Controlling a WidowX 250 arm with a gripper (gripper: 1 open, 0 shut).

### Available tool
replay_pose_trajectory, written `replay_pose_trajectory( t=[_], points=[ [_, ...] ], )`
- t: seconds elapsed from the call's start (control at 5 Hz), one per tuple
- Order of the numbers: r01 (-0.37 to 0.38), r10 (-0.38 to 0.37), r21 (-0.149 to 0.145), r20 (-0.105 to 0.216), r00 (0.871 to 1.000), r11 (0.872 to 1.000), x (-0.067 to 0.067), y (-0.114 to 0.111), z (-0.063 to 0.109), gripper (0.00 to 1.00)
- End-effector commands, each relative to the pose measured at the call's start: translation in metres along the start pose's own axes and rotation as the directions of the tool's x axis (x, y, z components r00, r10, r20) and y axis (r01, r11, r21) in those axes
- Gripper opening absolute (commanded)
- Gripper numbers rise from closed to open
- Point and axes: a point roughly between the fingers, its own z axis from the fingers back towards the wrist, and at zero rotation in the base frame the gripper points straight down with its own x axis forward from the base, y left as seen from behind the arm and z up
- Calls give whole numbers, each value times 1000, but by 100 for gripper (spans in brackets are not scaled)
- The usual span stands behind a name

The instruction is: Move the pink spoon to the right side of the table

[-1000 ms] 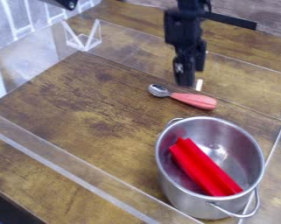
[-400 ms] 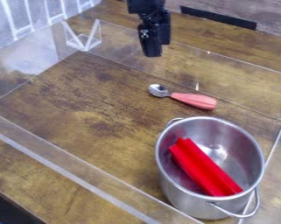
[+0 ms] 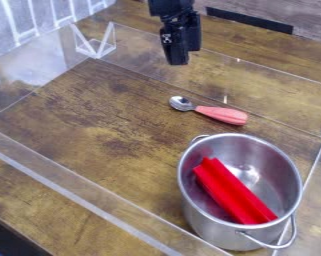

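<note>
The table [image 3: 83, 120] is the largest thing here: dark brown wood-grain planks, hemmed by clear acrylic walls [image 3: 69, 185] that cut across the near-left corner and run along the far side. Taking the steel pot [image 3: 240, 190] as the landmark, it stands at the table's near right, round and shiny, with a wire handle at its near rim and one long red block [image 3: 230, 192] lying slantwise inside it.

Above the table, beyond the pot and a little to its left, hangs the black arm with its gripper [image 3: 178, 58]. It points steeply downward, nearly vertical, and its tip is clear of the tabletop, touching nothing. The jaws are released and carry nothing; the picture itself is too dark there to make out the gap between the fingers.

The pink spoon [image 3: 211, 110] lies flat on the wood just beyond the pot's far rim, close to it but not touching. From the gripper it sits lower in the view and slightly to the right, well apart from the fingertips. Its flat salmon-pink handle points right, toward the wall on that side, and its small shiny silver bowl points left. It is shorter than the pot is wide.
</note>
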Motion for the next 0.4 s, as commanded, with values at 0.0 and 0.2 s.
replay_pose_trajectory(
  t=[0.0, 0.2],
  points=[
    [2, -3, -32, -25, 1000, 1000, 5, 3, 13, 100],
    [-3, 2, -8, -38, 999, 1000, 8, 7, 10, 100]
  ],
)
